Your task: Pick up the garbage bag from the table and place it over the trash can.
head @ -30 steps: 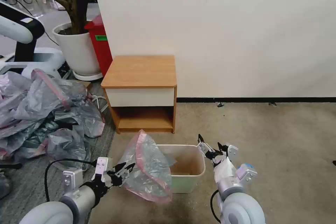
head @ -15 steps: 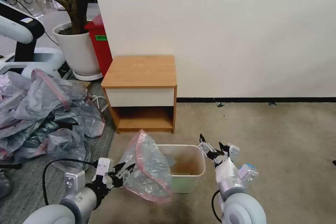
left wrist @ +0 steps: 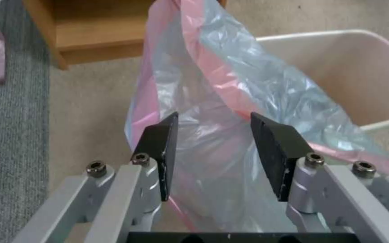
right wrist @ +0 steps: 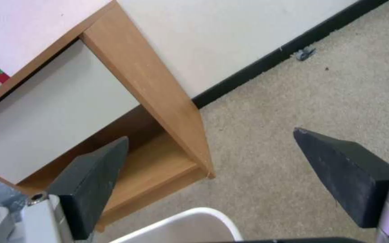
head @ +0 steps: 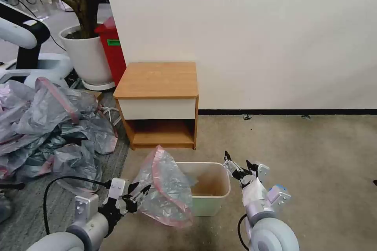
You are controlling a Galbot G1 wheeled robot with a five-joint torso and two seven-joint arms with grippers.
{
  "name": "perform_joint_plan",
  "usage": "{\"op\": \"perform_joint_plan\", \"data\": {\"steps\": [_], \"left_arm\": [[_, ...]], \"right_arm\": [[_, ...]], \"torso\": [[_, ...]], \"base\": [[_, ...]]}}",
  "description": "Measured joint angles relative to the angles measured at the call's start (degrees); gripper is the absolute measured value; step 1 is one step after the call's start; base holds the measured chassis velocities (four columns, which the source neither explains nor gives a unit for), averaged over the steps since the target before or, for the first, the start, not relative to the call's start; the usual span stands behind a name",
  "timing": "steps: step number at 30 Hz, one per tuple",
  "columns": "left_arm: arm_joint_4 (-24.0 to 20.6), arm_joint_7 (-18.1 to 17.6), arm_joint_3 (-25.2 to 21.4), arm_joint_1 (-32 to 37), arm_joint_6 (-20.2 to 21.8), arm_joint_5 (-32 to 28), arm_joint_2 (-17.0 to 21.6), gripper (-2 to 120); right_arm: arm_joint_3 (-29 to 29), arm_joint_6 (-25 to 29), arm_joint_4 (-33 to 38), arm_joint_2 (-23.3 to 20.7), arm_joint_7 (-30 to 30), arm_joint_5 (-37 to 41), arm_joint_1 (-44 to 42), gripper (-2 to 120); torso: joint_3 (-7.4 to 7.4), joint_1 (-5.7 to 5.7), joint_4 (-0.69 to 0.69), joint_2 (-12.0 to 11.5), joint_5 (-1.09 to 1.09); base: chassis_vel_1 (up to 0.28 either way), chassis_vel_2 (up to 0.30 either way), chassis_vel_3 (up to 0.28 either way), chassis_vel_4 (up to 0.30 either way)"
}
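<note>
Bottom left of the head view: left gripper [head: 138,193], released, fingers apart against the garbage bag [head: 167,188]. Bag draped over the trash can [head: 214,188] left rim, lower centre. Right gripper [head: 237,164] spread wide, empty, beside the can's right rim. Table [head: 157,80] behind, centre frame.

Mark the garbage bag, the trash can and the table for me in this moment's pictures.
garbage bag [head: 167,188], head view, on its crinkled grey side.
trash can [head: 226,176], head view, on the rim's right edge.
table [head: 157,78], head view, on the bare wooden top.
</note>
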Motion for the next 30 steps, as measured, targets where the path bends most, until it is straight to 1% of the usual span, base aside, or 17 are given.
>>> {"op": "perform_joint_plan", "data": {"steps": [13,16,22,28,30], "left_arm": [[1.22,1.76,1.43,-0.67,0.00,3.38,-0.18,44],[1.54,3.60,1.69,-0.88,-0.03,6.71,-0.14,47],[1.54,4.44,1.73,-0.88,-0.34,8.02,-0.07,48],[2.33,7.15,2.77,-1.08,-3.16,13.97,-0.42,50],[2.54,7.30,3.12,-1.29,-3.37,14.63,-0.54,51]], "right_arm": [[0.26,0.22,-0.21,0.05,-0.09,-0.03,-0.28,94],[0.32,0.37,-0.44,0.17,-0.13,-0.22,-0.57,94],[0.40,0.45,-0.45,0.24,-0.15,-0.30,-0.68,94],[0.79,0.80,-0.52,0.50,-0.40,-0.50,-1.18,94],[0.95,0.92,-0.59,0.53,-0.63,-0.54,-1.31,94]], "torso": [[0.00,0.00,0.00,0.00,0.00],[0.00,0.00,0.00,0.00,0.00],[0.00,0.00,0.00,0.00,0.00],[0.00,0.00,0.00,0.00,0.00],[0.00,0.00,0.00,0.00,0.00]], "base": [[0.000,0.000,0.000,0.000],[0.000,0.000,0.000,0.000],[0.000,0.000,0.000,0.000],[0.000,0.000,0.000,0.000],[0.000,0.000,0.000,0.000]]}}
